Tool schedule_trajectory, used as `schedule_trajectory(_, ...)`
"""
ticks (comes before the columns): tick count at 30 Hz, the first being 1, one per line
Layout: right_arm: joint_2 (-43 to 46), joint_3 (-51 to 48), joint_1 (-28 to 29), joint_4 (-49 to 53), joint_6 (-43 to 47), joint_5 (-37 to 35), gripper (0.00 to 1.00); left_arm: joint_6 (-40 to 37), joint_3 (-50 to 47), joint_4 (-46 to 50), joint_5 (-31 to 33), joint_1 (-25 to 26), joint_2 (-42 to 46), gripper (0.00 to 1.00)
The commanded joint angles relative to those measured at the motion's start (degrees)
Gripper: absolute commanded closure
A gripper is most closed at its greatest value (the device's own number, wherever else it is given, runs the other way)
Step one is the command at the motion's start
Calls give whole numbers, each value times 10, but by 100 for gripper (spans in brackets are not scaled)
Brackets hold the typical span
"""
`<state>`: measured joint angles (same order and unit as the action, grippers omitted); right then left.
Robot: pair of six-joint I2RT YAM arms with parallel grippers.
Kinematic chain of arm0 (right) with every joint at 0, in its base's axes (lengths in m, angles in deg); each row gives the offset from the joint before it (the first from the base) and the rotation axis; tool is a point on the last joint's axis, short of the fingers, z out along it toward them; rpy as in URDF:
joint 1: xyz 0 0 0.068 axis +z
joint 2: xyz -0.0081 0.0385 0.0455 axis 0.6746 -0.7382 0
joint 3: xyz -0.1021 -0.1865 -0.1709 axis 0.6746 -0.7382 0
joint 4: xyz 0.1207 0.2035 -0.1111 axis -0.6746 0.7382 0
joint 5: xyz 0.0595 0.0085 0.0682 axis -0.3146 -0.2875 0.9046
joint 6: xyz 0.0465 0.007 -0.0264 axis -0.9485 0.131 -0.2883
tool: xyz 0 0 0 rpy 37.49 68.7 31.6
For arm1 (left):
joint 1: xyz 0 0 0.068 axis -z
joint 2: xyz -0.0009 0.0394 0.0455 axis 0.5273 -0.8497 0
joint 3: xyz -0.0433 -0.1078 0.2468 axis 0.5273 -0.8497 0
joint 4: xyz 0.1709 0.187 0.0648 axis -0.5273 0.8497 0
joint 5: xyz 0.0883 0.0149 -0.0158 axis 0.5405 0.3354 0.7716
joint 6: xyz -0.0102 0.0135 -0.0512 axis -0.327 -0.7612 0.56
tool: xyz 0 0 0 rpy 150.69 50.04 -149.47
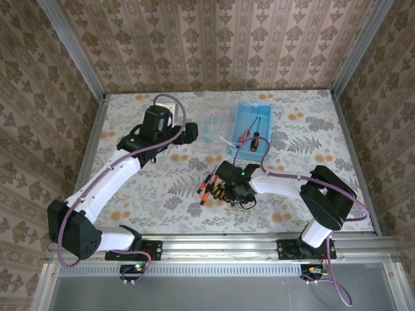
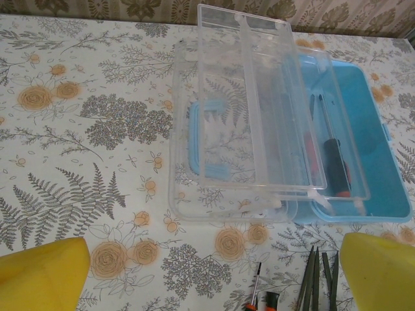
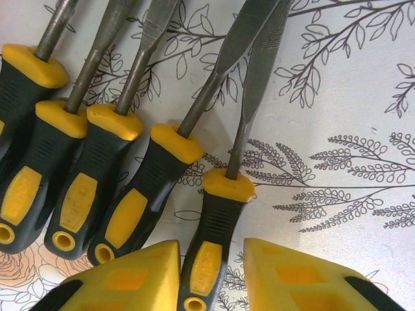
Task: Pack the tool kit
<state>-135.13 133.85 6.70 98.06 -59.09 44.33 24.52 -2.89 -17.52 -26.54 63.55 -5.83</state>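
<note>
The blue tool box [image 1: 254, 123] stands open at the back of the table, with red and black screwdrivers [image 2: 337, 165] inside and its clear lid [image 2: 246, 129] folded out to the left. Several files with black and yellow handles [image 3: 117, 162] lie side by side. My right gripper [image 3: 211, 259] is open and straddles the rightmost file's handle [image 3: 217, 214]. Its left finger [image 3: 130, 282] touches the handle and its right finger [image 3: 298, 278] stands a little off. My left gripper [image 2: 214, 278] hangs wide open above the table in front of the lid, holding nothing.
Small orange-handled screwdrivers [image 1: 207, 184] lie just left of the files [image 1: 224, 191]. Their tips and the file tips [image 2: 314, 278] show at the bottom of the left wrist view. A patterned cloth [image 1: 162, 181] covers the table, with walls on three sides.
</note>
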Motion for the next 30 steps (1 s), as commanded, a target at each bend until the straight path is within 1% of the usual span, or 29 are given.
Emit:
schedule_trajectory(1,7,-9,-6,14,-20,-32,70,1,-3,-4,4,4,-3,0)
schedule_trajectory(6,9,-15,-19,19,-26,-49,73,0,-2,-4,5,5,-2,0)
schedule_trajectory(15,14,-21,-31,19,-10,-53,78,-4,-3,-4,10,7,-3,0)
schedule_trajectory(23,51,-18,-33,42,10,-79,79,-5,-3,-4,12,7,-5,0)
schedule_trajectory(30,86,-12,-33,64,23,-68,79,-4,-1,-4,6,7,-11,0)
